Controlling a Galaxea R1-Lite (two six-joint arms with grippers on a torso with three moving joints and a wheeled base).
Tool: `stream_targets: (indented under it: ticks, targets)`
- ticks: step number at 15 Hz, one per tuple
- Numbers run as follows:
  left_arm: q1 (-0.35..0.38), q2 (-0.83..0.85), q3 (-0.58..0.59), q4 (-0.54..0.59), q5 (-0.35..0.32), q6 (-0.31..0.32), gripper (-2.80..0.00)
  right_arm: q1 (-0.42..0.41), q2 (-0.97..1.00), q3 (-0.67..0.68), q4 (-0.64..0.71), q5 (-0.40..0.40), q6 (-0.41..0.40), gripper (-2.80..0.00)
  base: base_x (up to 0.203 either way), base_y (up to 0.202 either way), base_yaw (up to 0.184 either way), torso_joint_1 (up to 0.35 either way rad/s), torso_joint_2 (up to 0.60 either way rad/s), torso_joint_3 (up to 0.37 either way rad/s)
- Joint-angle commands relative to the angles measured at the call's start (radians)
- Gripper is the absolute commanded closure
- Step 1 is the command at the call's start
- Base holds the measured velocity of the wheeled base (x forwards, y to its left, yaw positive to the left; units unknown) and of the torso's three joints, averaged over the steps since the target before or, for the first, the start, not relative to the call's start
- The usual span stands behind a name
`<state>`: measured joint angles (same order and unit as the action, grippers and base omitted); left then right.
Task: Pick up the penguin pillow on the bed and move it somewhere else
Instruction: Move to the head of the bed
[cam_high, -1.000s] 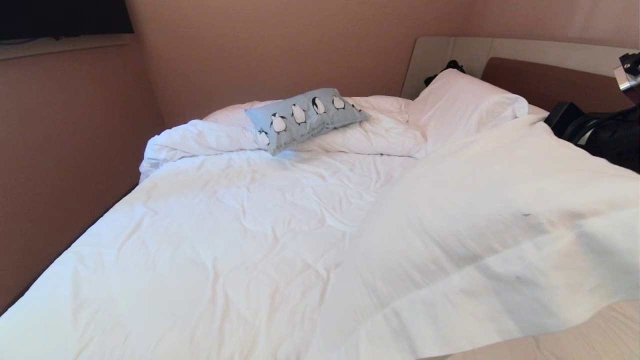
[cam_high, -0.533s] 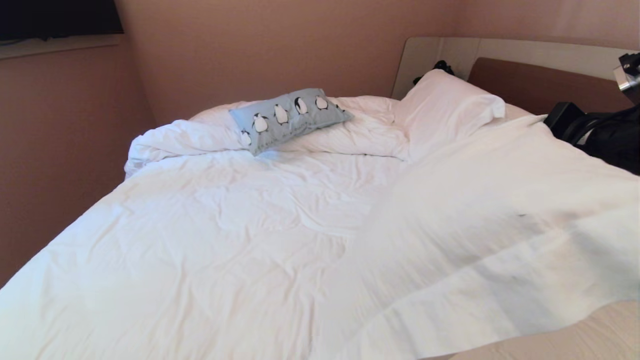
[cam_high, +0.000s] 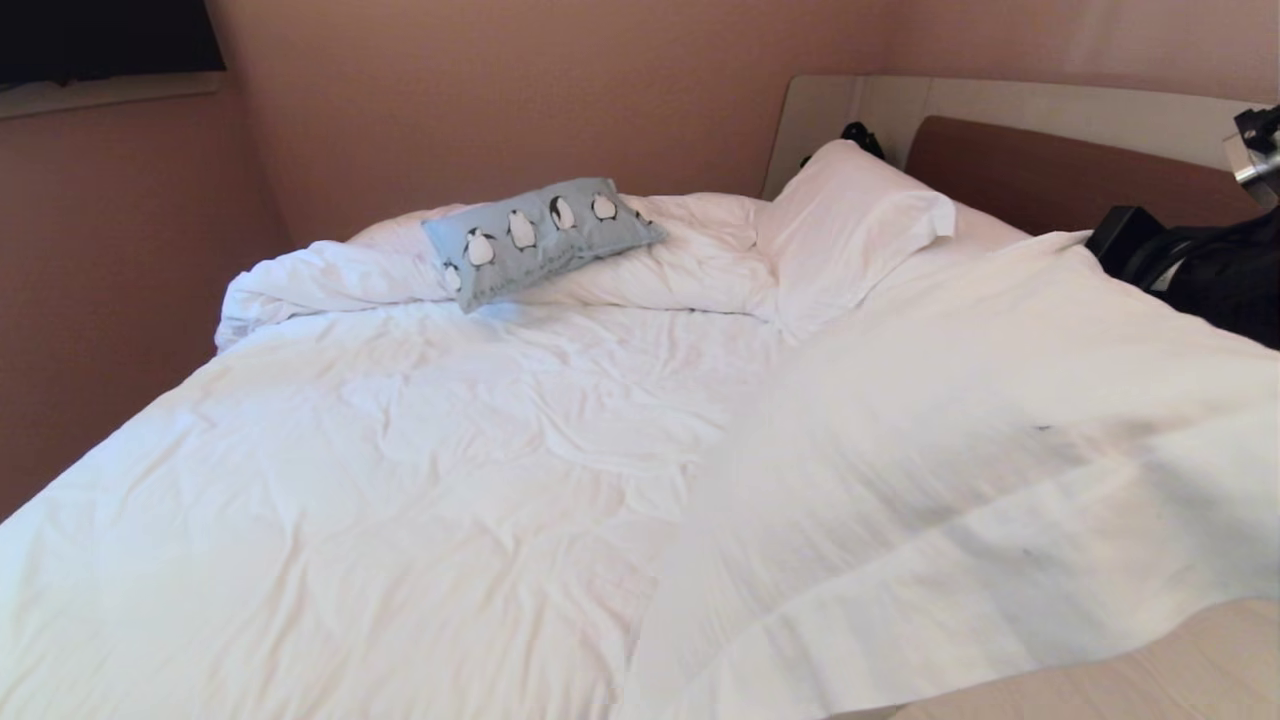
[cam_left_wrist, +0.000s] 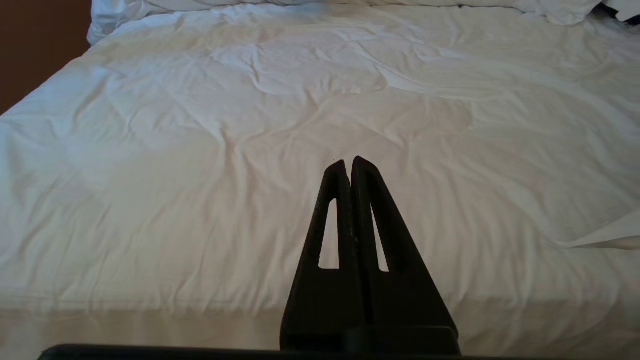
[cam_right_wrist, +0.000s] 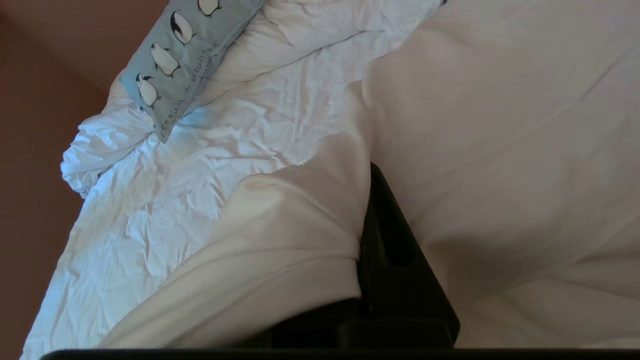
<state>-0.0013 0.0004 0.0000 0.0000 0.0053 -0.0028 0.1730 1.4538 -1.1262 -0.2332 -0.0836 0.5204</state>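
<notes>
The light-blue penguin pillow (cam_high: 540, 235) lies tilted on the bunched duvet at the far left of the bed (cam_high: 430, 480); in the right wrist view the penguin pillow (cam_right_wrist: 175, 60) shows far ahead of the fingers. My right gripper (cam_right_wrist: 370, 172) is shut on a fold of the white sheet (cam_right_wrist: 280, 240), which drapes over and hides one finger. The right arm (cam_high: 1205, 265) shows dark at the right edge of the head view. My left gripper (cam_left_wrist: 350, 161) is shut and empty, held over the near part of the duvet (cam_left_wrist: 280, 125).
A larger white pillow (cam_high: 850, 220) leans by the brown headboard (cam_high: 1050, 170), with a small black thing (cam_high: 860, 135) behind it. Pink walls (cam_high: 110, 260) close in the bed's left and far sides. The lifted sheet (cam_high: 1000, 450) covers the bed's right half.
The bed in the head view has slid to the left, so the camera has moved. The lifted sheet and both arms keep their places relative to one another.
</notes>
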Motion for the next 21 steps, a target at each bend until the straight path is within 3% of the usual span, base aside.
stream_targets:
  ticks: [1, 6, 12, 16, 18, 21]
  targets:
    - [0.000, 0.000, 0.000, 0.000, 0.001, 0.000, 0.00, 0.000, 0.005, 0.000, -0.002, -0.001, 0.003, 0.00, 0.000, -0.128, -0.004, 0.004, 0.01, 0.006]
    - [0.000, 0.000, 0.000, 0.000, 0.001, 0.000, 0.00, -0.018, 0.005, 0.000, -0.002, 0.003, 0.000, 0.00, 0.000, -0.013, -0.001, 0.000, 0.00, 0.000]
    - [0.000, 0.000, 0.000, 0.000, 0.001, 0.000, 0.00, -0.144, 0.003, -0.004, -0.005, 0.128, -0.003, 0.00, 0.000, 0.000, 0.000, 0.000, 0.00, 0.000]
    - [0.000, 0.000, 0.000, 0.000, 0.001, 0.000, 0.00, -0.285, 0.009, -0.009, -0.013, 0.359, -0.023, 0.00, 0.000, 0.000, 0.000, 0.000, 0.00, 0.000]
    - [0.000, 0.000, 0.000, 0.000, 0.001, 0.000, 0.00, -0.350, 0.009, 0.001, -0.014, 0.488, -0.078, 0.00, 0.000, 0.000, 0.000, 0.000, 0.00, 0.000]
    - [0.000, 0.000, 0.000, 0.000, 0.001, 0.000, 0.00, -0.397, 0.013, 0.031, -0.059, 0.603, -0.152, 0.00, 0.000, 0.000, 0.000, 0.000, 0.00, 0.000]
